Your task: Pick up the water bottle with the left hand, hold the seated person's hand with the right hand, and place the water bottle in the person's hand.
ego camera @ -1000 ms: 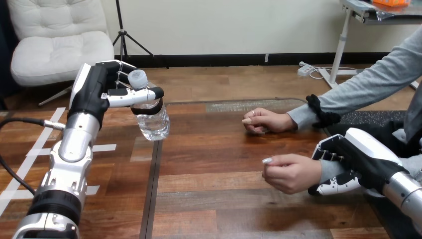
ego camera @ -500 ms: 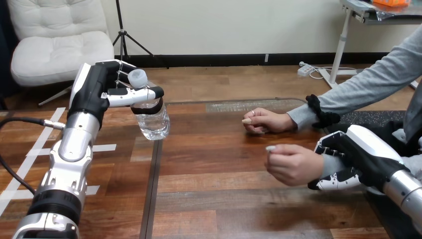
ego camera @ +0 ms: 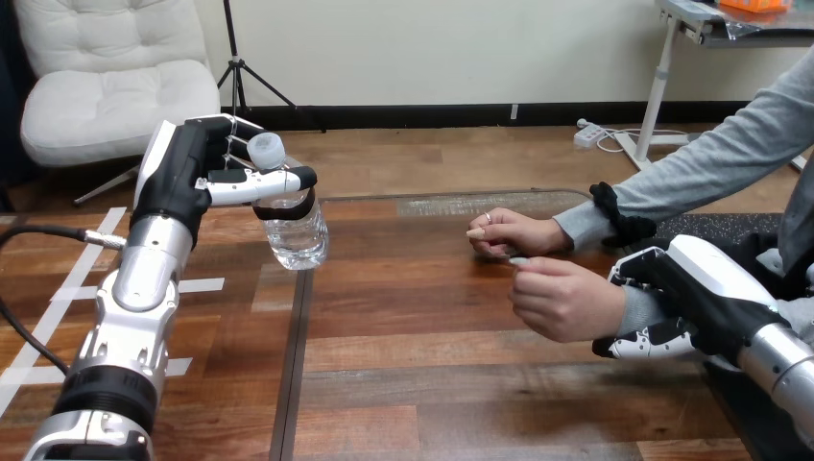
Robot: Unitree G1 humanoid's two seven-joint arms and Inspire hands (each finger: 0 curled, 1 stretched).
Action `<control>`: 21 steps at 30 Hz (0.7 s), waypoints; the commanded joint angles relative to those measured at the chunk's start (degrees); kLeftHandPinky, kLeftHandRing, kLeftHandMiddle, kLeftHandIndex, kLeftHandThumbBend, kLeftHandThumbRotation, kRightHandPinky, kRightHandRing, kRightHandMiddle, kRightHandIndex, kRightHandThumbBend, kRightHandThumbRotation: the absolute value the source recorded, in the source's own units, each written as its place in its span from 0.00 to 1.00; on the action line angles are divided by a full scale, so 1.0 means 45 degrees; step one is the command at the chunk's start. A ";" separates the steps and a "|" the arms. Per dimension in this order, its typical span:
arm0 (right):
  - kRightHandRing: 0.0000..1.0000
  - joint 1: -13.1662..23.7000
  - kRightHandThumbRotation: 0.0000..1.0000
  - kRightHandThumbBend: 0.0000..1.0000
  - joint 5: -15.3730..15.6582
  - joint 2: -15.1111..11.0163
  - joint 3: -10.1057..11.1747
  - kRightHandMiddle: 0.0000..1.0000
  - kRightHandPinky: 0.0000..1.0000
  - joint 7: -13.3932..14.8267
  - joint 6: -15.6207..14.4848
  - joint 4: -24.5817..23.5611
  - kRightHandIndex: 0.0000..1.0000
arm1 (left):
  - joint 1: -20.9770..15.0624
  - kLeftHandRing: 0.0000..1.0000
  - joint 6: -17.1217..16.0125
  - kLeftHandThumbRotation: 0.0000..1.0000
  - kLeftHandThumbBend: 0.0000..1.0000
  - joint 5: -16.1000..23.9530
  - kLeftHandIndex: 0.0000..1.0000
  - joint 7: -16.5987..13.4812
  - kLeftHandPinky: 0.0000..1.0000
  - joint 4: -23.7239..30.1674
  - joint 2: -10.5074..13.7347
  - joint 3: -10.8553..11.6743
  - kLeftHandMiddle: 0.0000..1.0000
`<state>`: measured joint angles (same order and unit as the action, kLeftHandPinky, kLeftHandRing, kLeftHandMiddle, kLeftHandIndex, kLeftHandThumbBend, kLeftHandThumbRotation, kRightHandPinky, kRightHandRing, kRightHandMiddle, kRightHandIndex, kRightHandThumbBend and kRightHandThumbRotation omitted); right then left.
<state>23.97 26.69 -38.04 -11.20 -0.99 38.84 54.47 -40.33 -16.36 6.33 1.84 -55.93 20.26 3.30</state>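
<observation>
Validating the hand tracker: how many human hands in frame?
2. One person's hand rests on the brown wooden table, farther back; the other person's hand is nearer, its wrist gripped by the right black-and-white robot hand.

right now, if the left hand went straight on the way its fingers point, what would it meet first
The left hand, shut on the water bottle, points across bare table. First in line looks the tripod or the wall behind the table, though depth is unclear.

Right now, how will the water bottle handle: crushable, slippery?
Clear, thin-looking plastic: the water bottle probably dents under a hard squeeze. Smooth and round, it may slip. The left hand curls round its top, so it could swing.
</observation>
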 commanded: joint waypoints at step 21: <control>0.28 0.0780 0.00 0.62 0.0236 0.0229 -0.0233 0.35 0.24 0.0098 0.0173 0.0010 0.38 | -0.0469 0.37 -0.0170 0.00 0.74 -0.0127 0.45 -0.0116 0.32 0.1003 0.0240 0.0187 0.42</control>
<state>24.87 27.23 -38.04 -11.26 -0.85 39.13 54.65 -40.32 -16.36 6.35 1.85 -55.90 20.26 3.30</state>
